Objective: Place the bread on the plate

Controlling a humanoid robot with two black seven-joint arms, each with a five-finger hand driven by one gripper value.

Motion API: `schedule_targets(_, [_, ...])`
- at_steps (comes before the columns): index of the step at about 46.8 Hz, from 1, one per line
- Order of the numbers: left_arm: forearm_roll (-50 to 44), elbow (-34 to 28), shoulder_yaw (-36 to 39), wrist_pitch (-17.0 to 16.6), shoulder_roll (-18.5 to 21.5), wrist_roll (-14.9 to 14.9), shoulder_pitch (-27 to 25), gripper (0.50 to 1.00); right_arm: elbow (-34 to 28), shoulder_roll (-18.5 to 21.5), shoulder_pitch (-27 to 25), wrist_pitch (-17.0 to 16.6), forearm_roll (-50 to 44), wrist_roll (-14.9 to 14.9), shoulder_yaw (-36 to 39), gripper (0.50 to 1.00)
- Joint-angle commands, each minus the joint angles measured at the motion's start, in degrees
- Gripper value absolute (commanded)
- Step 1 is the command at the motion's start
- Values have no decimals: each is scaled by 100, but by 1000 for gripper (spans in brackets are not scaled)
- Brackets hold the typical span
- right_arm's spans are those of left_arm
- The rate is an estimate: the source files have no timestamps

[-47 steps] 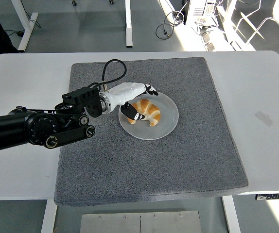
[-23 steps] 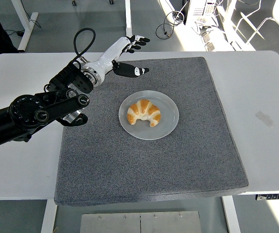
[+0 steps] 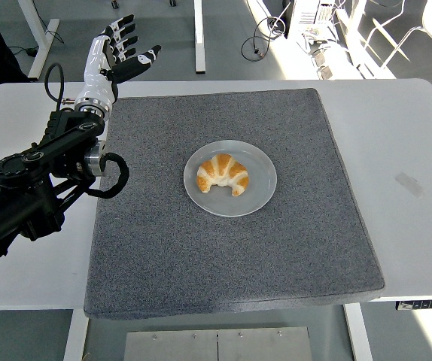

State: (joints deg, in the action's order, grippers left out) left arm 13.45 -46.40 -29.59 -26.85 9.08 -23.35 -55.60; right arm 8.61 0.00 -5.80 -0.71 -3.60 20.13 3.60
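Note:
A golden croissant lies on the pale round plate, near the middle of the grey mat. My left hand is raised high at the far left, over the table's back edge and well apart from the plate. Its fingers are spread and hold nothing. The black left arm reaches in from the left edge. No right arm shows in the picture.
The white table extends around the mat on the left, right and far sides. A small piece of tape lies on the table at the right. Desk legs and cables stand on the floor beyond the far edge.
My left hand let go of the croissant on the plate, then lifted and swung back to the far left. The croissant stayed on the plate.

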Motion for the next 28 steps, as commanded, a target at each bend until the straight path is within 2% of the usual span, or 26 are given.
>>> schedule_targets(1, [-316, 122, -266, 118, -37, -99, 84, 825, 0, 0, 0, 0, 0, 0, 0, 1000])
schedule_targets(8, [-730, 404, -1013, 654, -126, -179, 304, 819, 0, 0, 0, 0, 0, 0, 0, 1000])
schedule_targets(19, [-765, 764, -1883, 1454, -178, -319, 656, 819, 0, 0, 0, 0, 0, 0, 0, 1000])
schedule_targets(28, [-774, 1107, -1928, 1709, -187, -319, 665, 819, 0, 0, 0, -8, 0, 0, 0, 1000])
